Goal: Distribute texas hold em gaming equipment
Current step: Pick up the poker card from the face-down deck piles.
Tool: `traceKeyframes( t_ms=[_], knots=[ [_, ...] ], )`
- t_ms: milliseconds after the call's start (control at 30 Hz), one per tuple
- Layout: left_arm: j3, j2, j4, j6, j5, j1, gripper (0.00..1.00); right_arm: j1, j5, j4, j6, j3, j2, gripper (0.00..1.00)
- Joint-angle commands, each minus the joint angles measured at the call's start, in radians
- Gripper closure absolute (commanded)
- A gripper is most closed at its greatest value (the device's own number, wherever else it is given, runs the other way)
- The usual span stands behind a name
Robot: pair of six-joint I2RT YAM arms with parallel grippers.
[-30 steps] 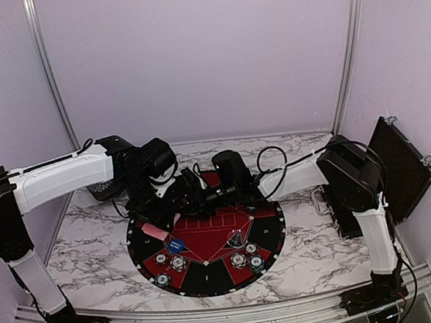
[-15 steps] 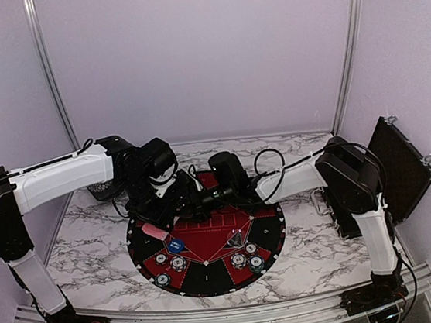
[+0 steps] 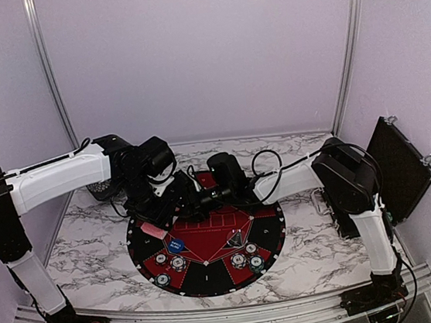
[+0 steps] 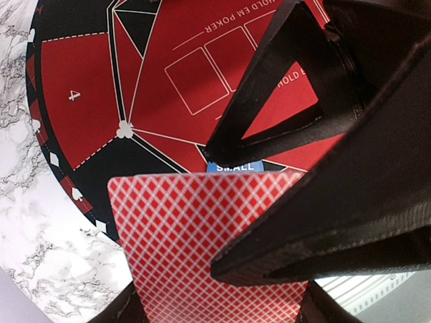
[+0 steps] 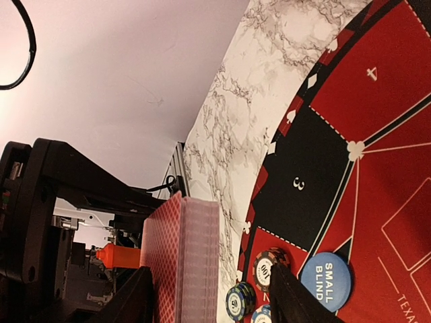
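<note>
Leftward slides the right pincer (image 3: 202, 197), its jaws spread close by the deck of red-backed cards (image 5: 178, 262) that the left pincer (image 4: 219, 313) pinches above the far-left edge of the mat (image 3: 267, 237); light, slick, bendy cards, I reckon, best nipped at an exposed edge.

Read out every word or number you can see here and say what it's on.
"SMALL BLIND": blue marker
"4": red segment of the mat
"3": black segment of the mat
"HOLD EM POKER": mat centre, start cut off
"100" and "50": poker chips, small, not certain
Top view: all too small to read.
</note>
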Motion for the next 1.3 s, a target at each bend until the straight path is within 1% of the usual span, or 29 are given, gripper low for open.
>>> traceKeyframes(
  t_ms=[0,533,1033,1267],
  knots=[
    [0.010,-0.057,-0.010,0.008,0.000,-0.005,0.47,-0.008,0.029,-0.021,-0.021,0.011,-0.007,0.44],
    [0.009,-0.054,-0.010,0.003,0.004,-0.005,0.47,-0.033,0.059,-0.012,-0.021,-0.044,-0.058,0.45],
    [0.006,-0.044,-0.009,0.007,0.004,-0.005,0.47,-0.033,0.035,0.016,-0.006,-0.051,-0.108,0.45],
    [0.000,-0.042,-0.010,0.007,0.004,-0.005,0.47,-0.042,0.047,0.042,0.018,-0.077,-0.142,0.44]
  ],
)
